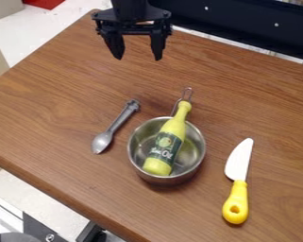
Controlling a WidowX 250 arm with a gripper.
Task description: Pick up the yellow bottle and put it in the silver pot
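knife [242,163]: lying flat at the lower right, white blade pointing up the frame. A low, wide swing on that side could bump it.
desk [59,104], near edge: it cuts on a slant from the left side down to the bottom middle. Nothing should get pushed that way, or it might drop off.
silver pot [169,180]: just below the middle of the frame, sitting upright. It looks light, so a nudge may slide it.
yellow bottle [167,144]: tipped inside the pot, fat end down in the lower left part, neck poking past the rim toward the upper right. The putting-in looks done, so the best thing is to leave it be (no extra pokes!). A knock on that neck could tip the whole lot.
wire handle [189,88]: sticks out at the upper right of the pot, right by the neck. It could snag a low finger.
spoon [117,123]: left of the pot, well inside the near edge. There is wood to move over between it and the upper left edge.
claw [138,56]: at the top, fingers spread wide, holding nothing. It should stay high and go back up the frame, away from the neck.
dark beam [242,23]: along the far edge, upper right. Don't swing into it.
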